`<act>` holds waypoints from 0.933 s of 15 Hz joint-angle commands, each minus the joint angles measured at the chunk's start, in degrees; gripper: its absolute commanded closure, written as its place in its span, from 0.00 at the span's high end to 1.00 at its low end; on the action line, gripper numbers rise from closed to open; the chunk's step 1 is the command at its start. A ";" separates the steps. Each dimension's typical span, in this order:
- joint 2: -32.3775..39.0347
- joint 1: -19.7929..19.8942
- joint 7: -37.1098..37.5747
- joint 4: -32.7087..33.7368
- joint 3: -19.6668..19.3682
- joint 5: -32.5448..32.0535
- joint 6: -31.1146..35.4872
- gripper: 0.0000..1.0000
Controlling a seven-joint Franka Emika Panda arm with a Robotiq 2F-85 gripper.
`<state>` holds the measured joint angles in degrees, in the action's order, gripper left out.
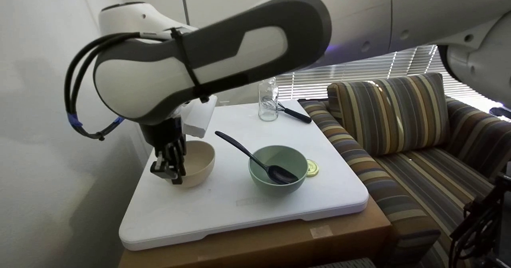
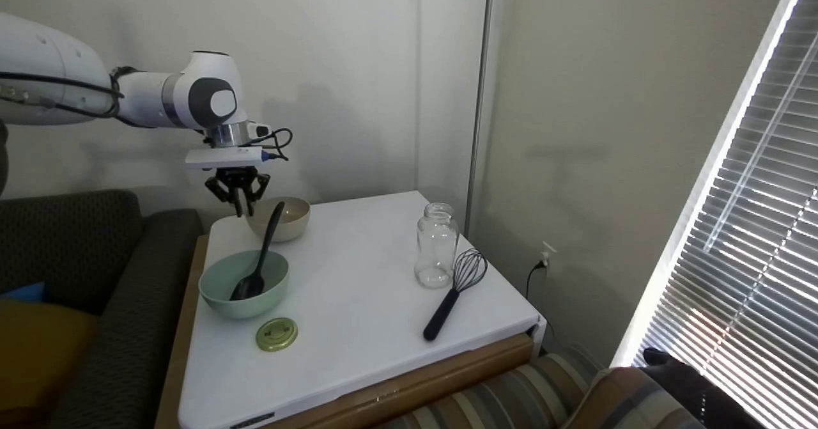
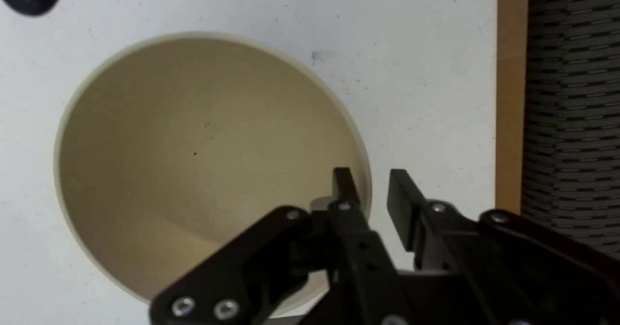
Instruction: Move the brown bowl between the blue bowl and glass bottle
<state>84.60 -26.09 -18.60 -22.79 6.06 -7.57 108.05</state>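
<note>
- Leftmost among the things on the white bench [image 1: 227, 204], in an exterior view, the brown bowl [image 1: 200, 163] rests upright at nine o'clock from the blue bowl [image 1: 289, 160], outside the stretch between that bowl and the glass bottle [image 1: 265, 110].
- At the brown bowl's edge the gripper [image 3: 370, 176] points down, its jaws parted by a narrow gap and gripping nothing. In the wrist view the rim runs through this gap at the bowl's three o'clock: one jaw shows on the inner side, the other on the outer side. I cannot tell whether either touches the rim.
- Next to the right, in an exterior view, a black spoon [image 1: 279, 174] lies tilted in the blue bowl, its head down inside and its handle reaching past the rim toward ten o'clock.
- The glass bottle stands upright at the blue bowl's twelve o'clock, well apart from it.
- A whisk [image 1: 297, 115] lies just beside the bottle, its black handle pointing to four o'clock; its wires show through the clear glass.
- A yellowish lid [image 1: 313, 168] lies at the blue bowl's three o'clock, partly hidden behind it.
- Farthest right, at the bench's three o'clock, is a striped armchair [image 1: 435, 174] with a striped cushion [image 1: 399, 112].
</note>
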 commanded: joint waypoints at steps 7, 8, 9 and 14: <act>0.00 0.99 0.27 -0.61 -0.84 1.40 0.41 0.12; 0.00 1.11 0.37 -0.78 -0.88 1.41 0.50 0.07; 0.00 1.21 0.37 -0.91 -0.88 1.43 0.53 0.00; -0.04 1.46 0.72 -0.94 -0.92 1.43 0.51 0.01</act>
<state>84.56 -24.97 -17.90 -23.00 6.02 -7.37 108.09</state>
